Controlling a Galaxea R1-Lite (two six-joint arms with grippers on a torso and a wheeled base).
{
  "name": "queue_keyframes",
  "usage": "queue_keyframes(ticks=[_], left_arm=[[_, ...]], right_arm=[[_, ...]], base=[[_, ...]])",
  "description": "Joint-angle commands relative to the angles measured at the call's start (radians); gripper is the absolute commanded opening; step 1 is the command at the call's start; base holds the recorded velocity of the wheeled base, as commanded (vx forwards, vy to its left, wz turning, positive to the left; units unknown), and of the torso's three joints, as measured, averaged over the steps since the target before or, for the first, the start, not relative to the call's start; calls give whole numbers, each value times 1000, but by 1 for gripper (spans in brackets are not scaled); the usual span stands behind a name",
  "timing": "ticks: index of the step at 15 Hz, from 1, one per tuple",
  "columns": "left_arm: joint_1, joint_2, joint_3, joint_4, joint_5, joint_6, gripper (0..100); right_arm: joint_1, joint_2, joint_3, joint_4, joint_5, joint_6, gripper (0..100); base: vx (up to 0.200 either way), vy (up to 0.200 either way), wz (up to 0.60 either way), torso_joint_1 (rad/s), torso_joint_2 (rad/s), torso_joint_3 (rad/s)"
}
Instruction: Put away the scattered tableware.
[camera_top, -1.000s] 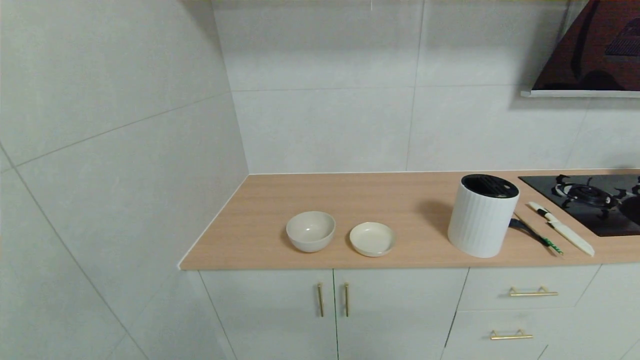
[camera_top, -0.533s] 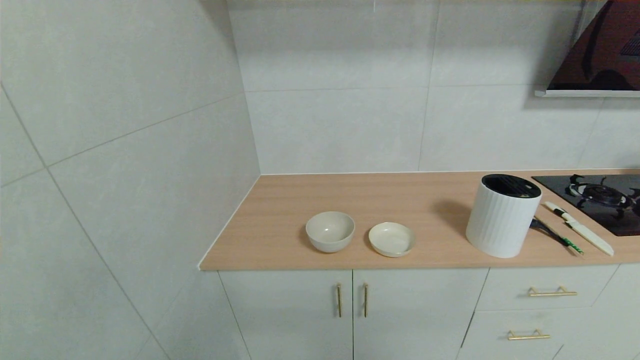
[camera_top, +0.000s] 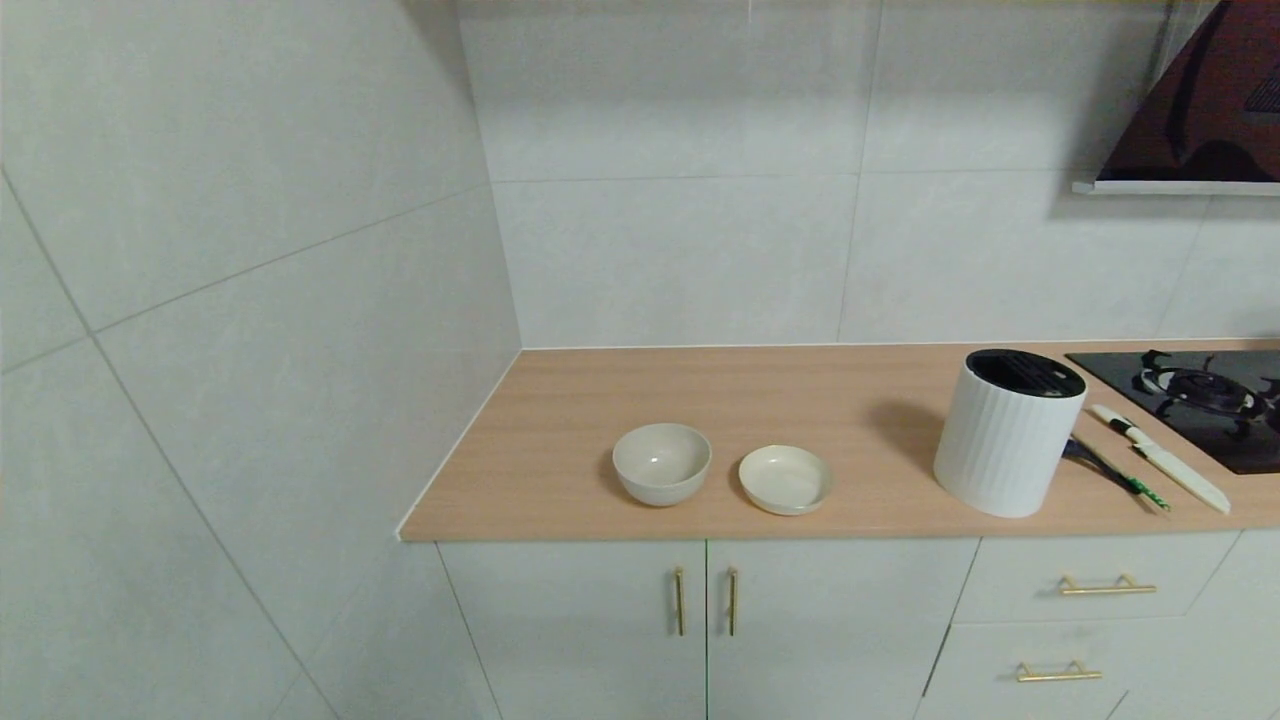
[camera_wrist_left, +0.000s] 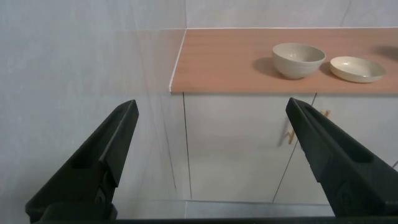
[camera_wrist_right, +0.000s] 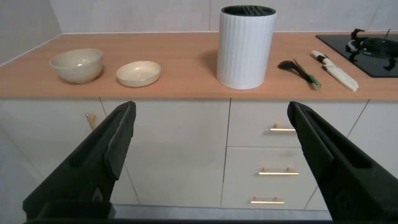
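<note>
On the wooden counter (camera_top: 760, 400) stand a cream bowl (camera_top: 661, 463) and, right beside it, a shallow cream dish (camera_top: 786, 479). A white ribbed utensil holder (camera_top: 1008, 432) with a black slotted top stands further right. Past it lie a dark spoon with green-striped chopsticks (camera_top: 1112, 473) and a white-handled knife (camera_top: 1160, 458). My left gripper (camera_wrist_left: 211, 106) is open, above counter height, with the bowl (camera_wrist_left: 298, 59) and dish (camera_wrist_left: 357, 68) ahead to the right. My right gripper (camera_wrist_right: 211, 109) is open, also above counter height, facing the holder (camera_wrist_right: 246, 46), the bowl (camera_wrist_right: 76, 65) and the dish (camera_wrist_right: 138, 73).
A tiled wall closes the counter's left end. A black gas hob (camera_top: 1200, 395) sits at the right, under a dark range hood (camera_top: 1190, 110). Below the counter are cabinet doors with gold handles (camera_top: 705, 600) and drawers (camera_top: 1100, 585).
The head camera has turned, so the whole picture sits further right than a second ago. The tableware itself has not moved.
</note>
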Motion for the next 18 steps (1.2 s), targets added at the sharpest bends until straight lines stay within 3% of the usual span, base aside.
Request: queue_keyframes(ticks=[1, 8, 18], left_arm=[[1, 0, 0, 0, 0, 0, 100], [1, 0, 0, 0, 0, 0, 100], [1, 0, 0, 0, 0, 0, 100]], right_arm=[[1, 0, 0, 0, 0, 0, 100], [1, 0, 0, 0, 0, 0, 100], [-1, 0, 0, -1, 0, 0, 100]], base=[[0, 0, 0, 0, 0, 0], [0, 0, 0, -107, 237, 125], [0, 0, 0, -217, 478, 257]])
